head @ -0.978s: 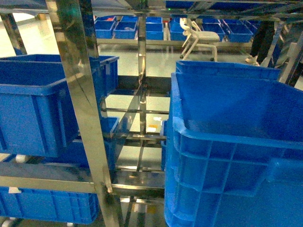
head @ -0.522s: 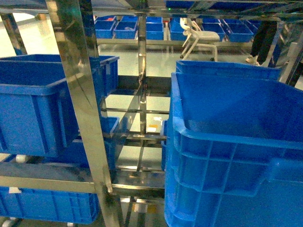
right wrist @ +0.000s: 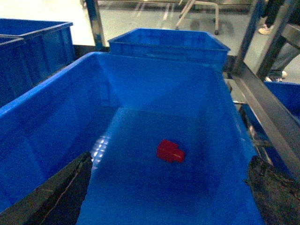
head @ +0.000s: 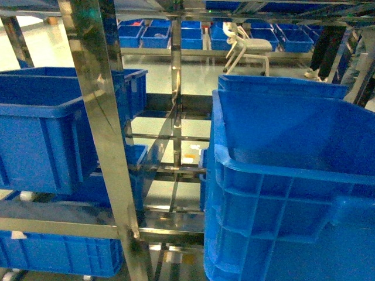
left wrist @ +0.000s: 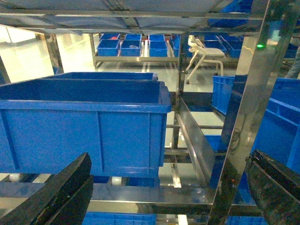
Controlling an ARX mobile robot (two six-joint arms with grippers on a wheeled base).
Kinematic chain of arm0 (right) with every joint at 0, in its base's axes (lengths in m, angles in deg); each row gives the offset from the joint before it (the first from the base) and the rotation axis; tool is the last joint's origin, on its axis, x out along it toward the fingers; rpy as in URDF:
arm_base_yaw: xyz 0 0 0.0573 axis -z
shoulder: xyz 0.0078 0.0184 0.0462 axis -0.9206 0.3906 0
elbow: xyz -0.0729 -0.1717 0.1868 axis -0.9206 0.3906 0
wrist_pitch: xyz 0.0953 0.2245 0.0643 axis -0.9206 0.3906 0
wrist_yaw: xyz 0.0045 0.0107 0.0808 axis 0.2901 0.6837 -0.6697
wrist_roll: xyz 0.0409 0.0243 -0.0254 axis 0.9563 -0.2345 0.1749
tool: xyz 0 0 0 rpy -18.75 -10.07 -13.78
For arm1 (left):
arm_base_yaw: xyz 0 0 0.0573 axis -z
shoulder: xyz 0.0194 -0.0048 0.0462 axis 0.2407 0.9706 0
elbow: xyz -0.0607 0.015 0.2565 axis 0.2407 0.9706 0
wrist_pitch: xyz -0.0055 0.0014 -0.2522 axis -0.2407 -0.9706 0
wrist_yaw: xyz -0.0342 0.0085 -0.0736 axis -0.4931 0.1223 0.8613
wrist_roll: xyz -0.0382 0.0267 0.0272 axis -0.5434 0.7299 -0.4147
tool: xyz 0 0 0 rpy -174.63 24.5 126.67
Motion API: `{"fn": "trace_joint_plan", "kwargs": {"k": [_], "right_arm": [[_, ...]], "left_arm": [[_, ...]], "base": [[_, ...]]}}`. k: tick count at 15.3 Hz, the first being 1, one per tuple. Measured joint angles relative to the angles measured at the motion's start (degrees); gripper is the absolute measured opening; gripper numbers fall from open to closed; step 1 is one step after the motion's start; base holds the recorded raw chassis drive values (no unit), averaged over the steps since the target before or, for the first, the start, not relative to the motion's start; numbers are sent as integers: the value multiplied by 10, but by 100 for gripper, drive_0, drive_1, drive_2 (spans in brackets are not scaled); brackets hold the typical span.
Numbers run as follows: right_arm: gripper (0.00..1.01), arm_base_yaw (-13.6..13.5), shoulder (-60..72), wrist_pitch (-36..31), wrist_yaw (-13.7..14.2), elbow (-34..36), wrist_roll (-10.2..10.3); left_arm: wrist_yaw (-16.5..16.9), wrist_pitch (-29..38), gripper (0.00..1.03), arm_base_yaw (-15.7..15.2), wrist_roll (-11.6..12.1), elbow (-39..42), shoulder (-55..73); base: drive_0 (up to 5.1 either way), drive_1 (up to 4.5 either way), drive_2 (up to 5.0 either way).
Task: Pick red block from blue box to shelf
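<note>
The red block [right wrist: 169, 151] lay alone on the floor of the blue box [right wrist: 42, 126]. The right gripper [right wrist: 168, 206] hovered above it, jaws spread wide. The left gripper [left wrist: 164, 206], likewise spread, faced the shelf [left wrist: 241, 117].

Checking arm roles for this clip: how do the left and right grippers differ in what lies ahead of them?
The right gripper looks down into the blue box holding the red block; the left gripper faces the shelf and a blue crate. Both are open and hold nothing.
</note>
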Motion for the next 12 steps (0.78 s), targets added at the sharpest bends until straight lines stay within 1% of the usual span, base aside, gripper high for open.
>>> {"fn": "trace_joint_plan", "kwargs": {"k": [1,2,3,4,5,6,7,8,10,12], "right_arm": [[98,33,-83,62,-9,20,-7],[98,76,-163,133,-19,37,-19],[98,115,-227,191,-23,46,-38],[98,159,-296,248,-32,53,-66],[98,183,-353,282,-46,61,-100],[93,186,-375,203,-83,85,-99],[82,177,-393,136,-108,117,-69],[67,149,-414,116,-98,152,-37],[44,116,-442,122,-63,172,-15],[17,87,-473,131,-35,187,-9]], "left_arm": [[0,0,98,0,0,0,0],[0,0,98,0,0,0,0],[0,0,98,0,0,0,0],[0,0,98,0,0,0,0],[0,0,98,0,0,0,0],[0,0,98,0,0,0,0],[0,1,98,0,0,0,0],[0,0,98,0,0,0,0],[0,0,98,0,0,0,0],[0,0,98,0,0,0,0]], "base": [[0,0,0],[0,0,0],[0,0,0],[0,0,0],[0,0,0],[0,0,0],[0,0,0],[0,0,0],[0,0,0],[0,0,0]]}}
